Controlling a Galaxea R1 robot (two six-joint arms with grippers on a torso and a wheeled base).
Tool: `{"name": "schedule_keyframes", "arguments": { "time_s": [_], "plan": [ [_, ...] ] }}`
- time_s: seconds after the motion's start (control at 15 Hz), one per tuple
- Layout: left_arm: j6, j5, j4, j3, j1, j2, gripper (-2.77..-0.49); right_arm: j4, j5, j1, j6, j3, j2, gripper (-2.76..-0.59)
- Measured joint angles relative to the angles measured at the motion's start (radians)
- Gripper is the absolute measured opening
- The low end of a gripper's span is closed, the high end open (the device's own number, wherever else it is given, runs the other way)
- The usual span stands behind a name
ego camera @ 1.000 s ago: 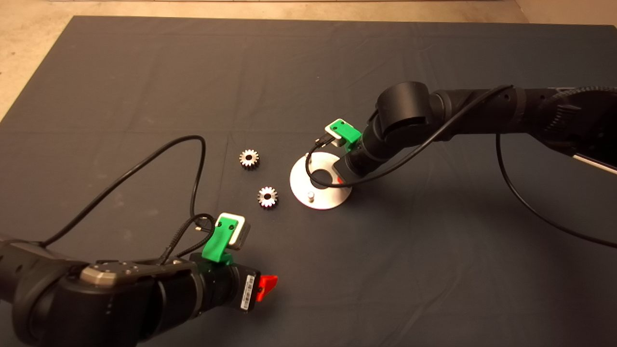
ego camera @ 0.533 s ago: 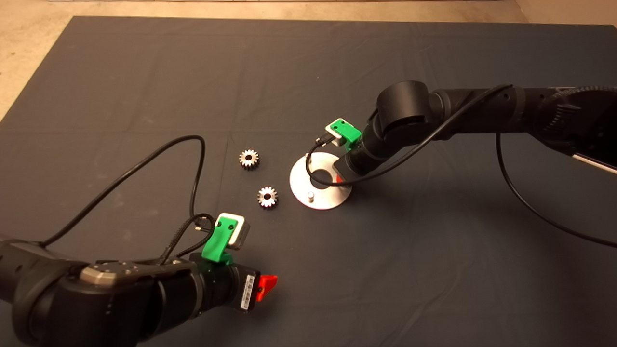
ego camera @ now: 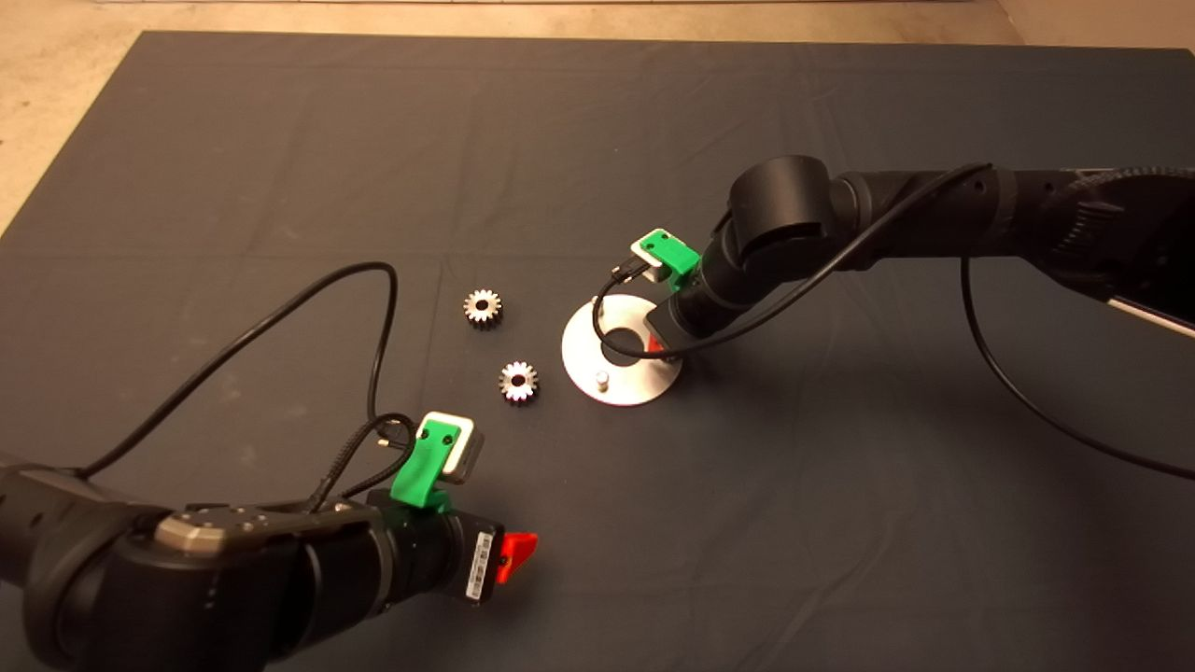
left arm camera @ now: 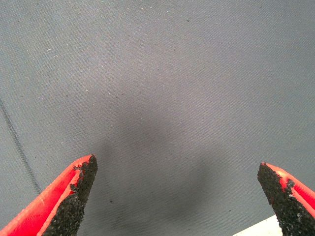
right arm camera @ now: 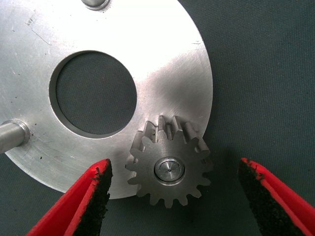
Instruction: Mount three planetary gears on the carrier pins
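Note:
The carrier disc (ego camera: 637,385) lies at mid-mat, shiny, with a large centre hole. One planetary gear (right arm camera: 170,169) sits on a carrier pin at the disc's (right arm camera: 147,54) rim, the pin's end showing in its bore. My right gripper (right arm camera: 173,166) hangs open over it, one finger on each side, touching nothing. In the head view the right gripper (ego camera: 655,347) covers that gear. Two other pins (right arm camera: 12,132) (right arm camera: 96,4) stand bare, and one pin (ego camera: 602,379) shows from above. Two loose gears (ego camera: 483,307) (ego camera: 518,382) lie on the mat left of the disc.
My left gripper (ego camera: 516,551) is parked at the lower left, open over bare dark mat (left arm camera: 162,88). Its black cable (ego camera: 373,308) loops over the mat near the loose gears. The right arm's cable (ego camera: 607,327) hangs over the disc. Tan floor (ego camera: 56,103) borders the mat.

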Motion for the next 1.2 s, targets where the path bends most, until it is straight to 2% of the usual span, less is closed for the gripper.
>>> {"name": "schedule_keyframes", "arguments": {
  "time_s": [0.2,0.47,0.6,0.67,0.73,0.8,0.87,1.0,1.07,1.13,1.2],
  "plan": [
    [0.000,0.000,0.000,0.000,0.000,0.000,-0.91,0.000,0.000,0.000,0.000,0.000,0.000,-1.30],
    [0.000,0.000,0.000,-0.008,0.000,0.000,-0.91,0.000,0.000,0.000,0.001,0.002,0.000,-1.30],
    [0.003,0.000,0.000,-0.009,0.000,0.000,-0.91,0.000,0.000,0.001,0.004,0.027,-0.008,-1.29],
    [0.004,0.000,0.000,-0.009,0.000,0.000,-0.91,0.000,-0.005,0.004,0.011,0.062,-0.021,-1.29],
    [0.007,0.000,0.000,-0.009,0.000,0.000,-0.91,0.000,-0.026,0.013,0.023,0.112,-0.038,-1.29],
    [0.007,0.000,0.001,-0.009,0.000,0.000,-0.91,0.000,-0.059,0.031,0.053,0.186,-0.063,-1.29],
    [0.008,0.000,0.000,-0.009,0.000,-0.002,-0.91,0.000,-0.086,0.056,0.093,0.277,-0.095,-1.29],
    [0.010,0.000,0.001,-0.009,0.000,-0.002,-0.91,0.000,-0.088,0.089,0.162,0.461,-0.168,-1.29],
    [0.011,0.000,0.001,-0.009,0.000,-0.002,-0.91,0.001,-0.080,0.090,0.192,0.544,-0.223,-1.29],
    [0.016,0.000,0.000,-0.009,0.000,-0.002,-0.91,0.001,-0.082,0.082,0.214,0.601,-0.291,-1.29],
    [0.031,0.000,0.000,-0.009,0.000,-0.002,-0.91,0.001,-0.095,0.068,0.232,0.634,-0.363,-1.29]
  ]
}}
